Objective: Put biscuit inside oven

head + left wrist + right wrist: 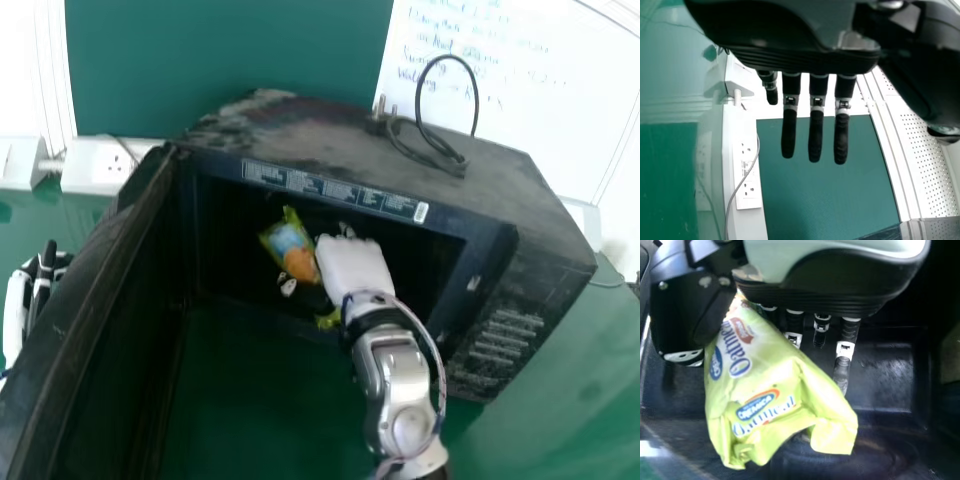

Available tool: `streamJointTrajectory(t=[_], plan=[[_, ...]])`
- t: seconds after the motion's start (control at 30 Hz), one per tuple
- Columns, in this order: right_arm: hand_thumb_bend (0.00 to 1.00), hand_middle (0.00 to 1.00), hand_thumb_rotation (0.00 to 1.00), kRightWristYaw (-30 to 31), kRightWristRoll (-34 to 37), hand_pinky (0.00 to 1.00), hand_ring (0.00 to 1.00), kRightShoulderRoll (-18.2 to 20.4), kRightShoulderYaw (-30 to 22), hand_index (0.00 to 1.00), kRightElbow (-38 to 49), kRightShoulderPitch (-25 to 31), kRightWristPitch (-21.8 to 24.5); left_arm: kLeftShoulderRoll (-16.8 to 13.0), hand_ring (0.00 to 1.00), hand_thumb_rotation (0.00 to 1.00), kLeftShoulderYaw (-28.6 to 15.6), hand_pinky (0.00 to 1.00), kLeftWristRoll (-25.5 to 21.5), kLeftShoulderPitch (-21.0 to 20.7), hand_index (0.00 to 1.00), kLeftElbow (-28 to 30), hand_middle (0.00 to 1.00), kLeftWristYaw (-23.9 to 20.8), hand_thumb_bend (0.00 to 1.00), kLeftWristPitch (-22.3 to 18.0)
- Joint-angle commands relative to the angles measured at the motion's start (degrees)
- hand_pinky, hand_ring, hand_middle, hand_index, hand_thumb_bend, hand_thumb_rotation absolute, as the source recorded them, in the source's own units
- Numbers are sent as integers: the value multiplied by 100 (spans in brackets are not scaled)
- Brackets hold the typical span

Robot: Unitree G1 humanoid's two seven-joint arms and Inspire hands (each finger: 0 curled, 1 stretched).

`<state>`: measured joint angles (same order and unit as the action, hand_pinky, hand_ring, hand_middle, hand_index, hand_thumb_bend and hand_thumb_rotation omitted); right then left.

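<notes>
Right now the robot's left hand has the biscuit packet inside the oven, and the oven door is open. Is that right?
Wrong hand: the head view shows the right hand with the biscuit packet inside the oven. The oven door is indeed open.

"What colour is the biscuit packet point(802, 387)?"

"Yellow-green, with blue ovals, white-edged blue lettering and touches of red and orange."

"And the oven point(500, 185)?"

"Black, blotched grey-brown on top, with a dark label strip point(335, 191) patterned in pale boxes. The cord point(475, 105) is black too."

"The hands?"

"The right hand point(352, 268) is white, its fingers black with white bands, and the arm point(400, 375) silver-grey. The left hand point(42, 285) is black and white."

"Around them?"

"Green table point(540, 435), darker green panel point(220, 60), white board point(570, 130) with blue writing, white socket strip point(746, 200) with dark slots."
</notes>
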<state>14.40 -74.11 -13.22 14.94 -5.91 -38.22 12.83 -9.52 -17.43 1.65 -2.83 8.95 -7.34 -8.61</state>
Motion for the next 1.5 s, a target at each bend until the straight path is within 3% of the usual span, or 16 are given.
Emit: streamJointTrajectory(t=[0.0, 0.3, 0.63, 0.93, 1.17, 1.2, 1.23, 1.3, 1.37, 1.47], plan=[[52, 48, 0, -335, 183, 40, 40, -86, 80, 52, -300, -276, -44, 0, 54, 6, -8, 50, 30, 74, 49, 42, 57, -22, 51, -15], [52, 51, 0, -1344, 663, 47, 44, -313, 434, 48, -1615, -883, -271, 2, 53, 6, 1, 49, 60, 97, 49, 67, 57, -44, 51, -8], [52, 52, 0, -2735, 1058, 43, 44, -427, 791, 47, -2969, -1360, -627, 2, 53, 6, -11, 49, 22, 122, 49, 97, 57, -31, 51, -13], [52, 52, 0, -3067, 1341, 45, 45, -387, 1133, 47, -4180, -1959, -669, -2, 53, 6, -6, 49, 18, 140, 49, 122, 57, -19, 51, 2], [52, 52, 0, -3405, 1624, 47, 44, -336, 1214, 49, -4488, -2070, -575, 25, 53, 6, -7, 50, -20, 139, 49, 153, 57, -28, 51, 48], [52, 51, 0, -3304, 1669, 49, 50, -329, 1206, 49, -4397, -2036, -491, 25, 53, 6, -7, 50, -15, 140, 49, 158, 57, -32, 51, 54], [65, 58, 9, -3154, 1709, 51, 55, -328, 1205, 60, -4285, -2001, -393, 20, 53, 6, -7, 50, -2, 140, 49, 157, 57, -37, 51, 50], [76, 64, 24, -2787, 1755, 52, 57, -342, 1237, 70, -4028, -1936, -177, 12, 53, 6, -10, 50, 1, 137, 49, 153, 57, -34, 51, 46], [81, 65, 39, -2409, 1841, 51, 57, -365, 1231, 75, -3696, -1837, 10, 0, 53, 6, -14, 50, -14, 137, 49, 140, 57, -15, 51, 31], [82, 74, 53, -1894, 1899, 58, 67, -411, 1238, 83, -3182, -1672, 287, -14, 53, 6, -14, 50, 3, 137, 49, 130, 57, -15, 51, 13]])
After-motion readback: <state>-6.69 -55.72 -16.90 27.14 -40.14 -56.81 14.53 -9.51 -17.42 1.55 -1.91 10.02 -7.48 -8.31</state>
